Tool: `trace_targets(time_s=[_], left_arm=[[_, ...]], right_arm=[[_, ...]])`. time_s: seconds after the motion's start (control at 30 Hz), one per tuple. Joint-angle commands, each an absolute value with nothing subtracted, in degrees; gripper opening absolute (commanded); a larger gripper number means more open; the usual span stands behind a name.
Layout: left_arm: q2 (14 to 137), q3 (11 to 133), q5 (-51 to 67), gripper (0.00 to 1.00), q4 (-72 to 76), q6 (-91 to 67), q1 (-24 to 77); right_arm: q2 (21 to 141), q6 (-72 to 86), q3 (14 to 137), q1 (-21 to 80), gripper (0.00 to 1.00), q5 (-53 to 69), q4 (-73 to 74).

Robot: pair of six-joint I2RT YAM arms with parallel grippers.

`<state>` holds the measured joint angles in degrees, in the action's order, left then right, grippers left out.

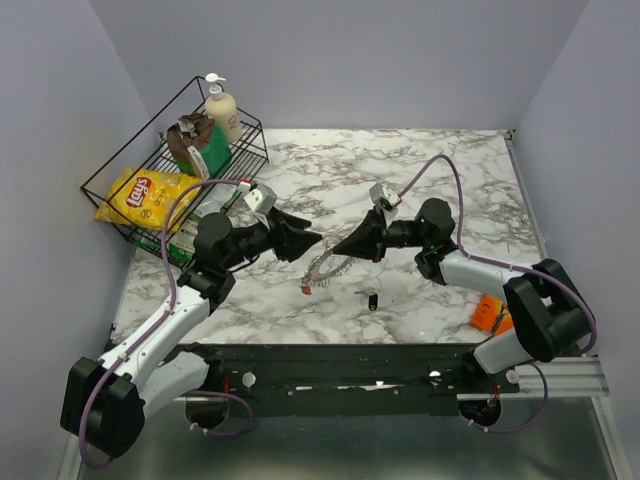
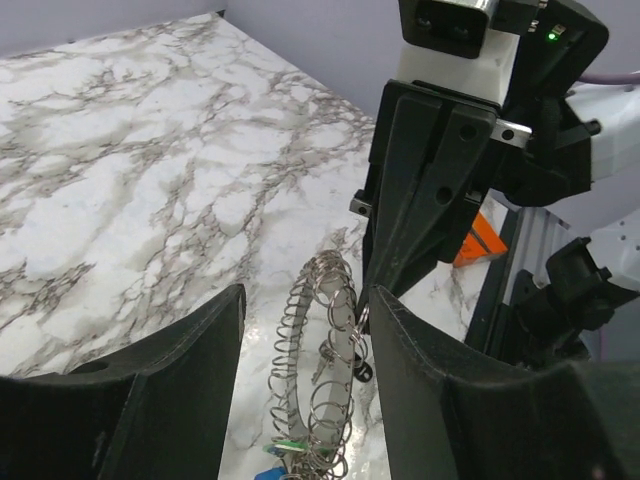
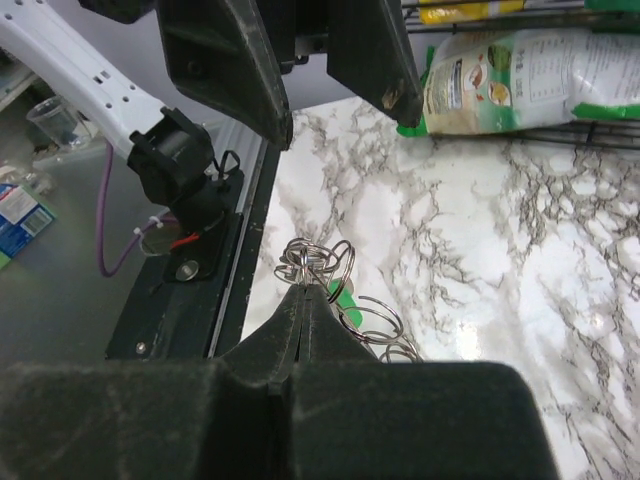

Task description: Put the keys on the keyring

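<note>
Top external view: the right claw [image 1: 338,250] is pressed together on the upper end of the thin silvery-grey coiled metal keyring [image 1: 325,268]. The keyring slants down from that tip toward the white marble-patterned desk [image 1: 340,160], between the two arms.
Left claw [image 1: 312,240]: apart, with its black fingers [image 2: 170,390] on either side of the keyring and no visible contact.
Threaded keys: a tiny green-headed key [image 3: 338,292] and a blue-headed key [image 2: 268,472] hang at the ring's lower end.
Loose key: one small dark key [image 1: 372,300] lies on the desk near the ring, apart from it.
Risk, slip: the right claw grips only a thin wire loop at its very tip. A sideways push from the left claw would likely twist the keyring free and drop it.
Risk, collision: the claws sit almost tip to tip, so a small overshoot could knock them together.
Risk, loose key: it lies flat and is far smaller than a claw, so a pinch may skid it away.
Black wire basket [image 1: 250,150]: it stands at the desk's far left and holds a yellow crisp bag [image 1: 140,195], a cream pump bottle [image 1: 225,115], a brown-and-green pouch [image 1: 190,140] and a green-and-white packet [image 3: 500,80].
Flat orange rectangular piece [image 1: 490,313]: it lies by the right arm and is not one of the keys.
</note>
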<state>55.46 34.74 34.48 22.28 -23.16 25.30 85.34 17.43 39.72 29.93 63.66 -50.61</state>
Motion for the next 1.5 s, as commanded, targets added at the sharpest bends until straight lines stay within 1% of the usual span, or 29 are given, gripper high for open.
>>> trace_targets(time_s=[0.0, 0.03, 0.13, 0.23, 0.5, 0.77, 0.93, 1.07, 1.17, 1.47], left_arm=[[54.14, 33.14, 42.97, 0.6, 28.91, -25.22, 24.96], [54.14, 33.05, 43.94, 0.59, 29.87, -25.05, 25.05], [53.88, 32.52, 47.37, 0.56, 33.47, -25.57, 25.05], [54.05, 32.96, 49.3, 0.54, 34.36, -25.49, 25.05], [55.55, 34.8, 50.72, 0.51, 32.7, -24.35, 25.05], [56.51, 35.33, 47.64, 0.47, 30.15, -23.73, 25.05], [58.71, 35.68, 49.83, 0.47, 32.95, -25.04, 25.05], [60.38, 36.56, 52.55, 0.53, 34.54, -25.31, 25.05], [61.08, 37.09, 53.96, 0.54, 35.33, -25.58, 25.14], [63.28, 38.76, 56.16, 0.51, 33.93, -24.35, 27.16]], right_arm=[[86.48, 22.49, 37.01, 30.15, 0.01, 62.93, -70.02], [87.62, 24.68, 36.48, 30.15, 0.01, 63.36, -76.14], [89.64, 30.2, 35.07, 30.15, 0.01, 64.24, -87.84], [91.93, 34.44, 35.77, 30.15, 0.01, 64.77, -93.15], [89.83, 32.87, 35.6, 30.06, 0.01, 62.58, -90.53], [84.47, 27.51, 34.54, 30.06, 0.01, 57.22, -81.31], [84.11, 27.86, 34.8, 30.06, 0.01, 57.65, -80.59], [84.11, 29.0, 34.45, 30.15, 0.01, 58.44, -82.79], [83.76, 29.27, 34.37, 30.06, 0.01, 58.71, -83.49], [82.71, 29.71, 34.8, 30.06, 0.01, 58.89, -83.67]])
